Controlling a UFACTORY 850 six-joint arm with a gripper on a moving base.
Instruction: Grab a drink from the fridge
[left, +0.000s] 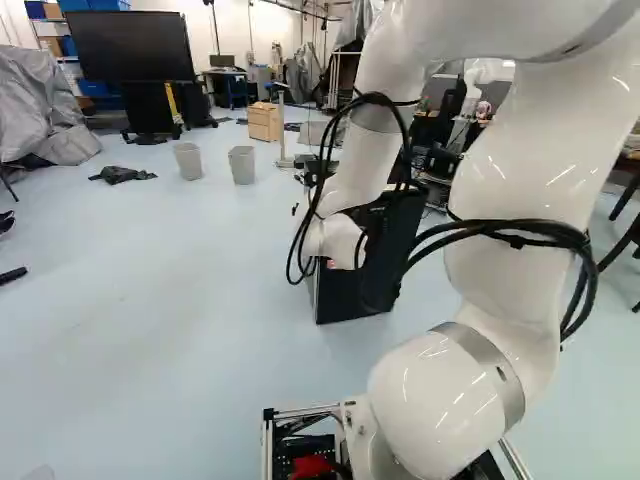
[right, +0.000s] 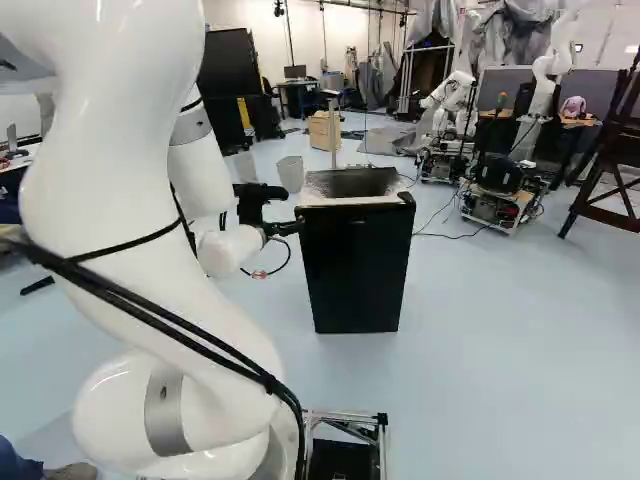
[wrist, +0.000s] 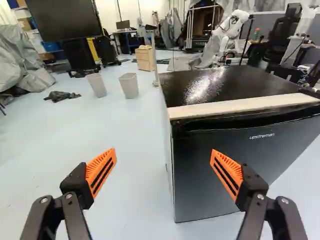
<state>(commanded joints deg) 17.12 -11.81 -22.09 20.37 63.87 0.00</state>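
Opening the fridge seems the step in hand: it stands ahead of the gripper, door shut, no drink in sight; the fingers, wide apart, hold nothing and should next ease to the door's edge

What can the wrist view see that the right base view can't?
Of the two, only the wrist view shows the orange pads and the crumpled dark cloth.

Of the two, only the right base view shows the robot's big white arm and a brown wooden stand.

Both show the gripper, the closed fridge, the wooden drawers and another robot.
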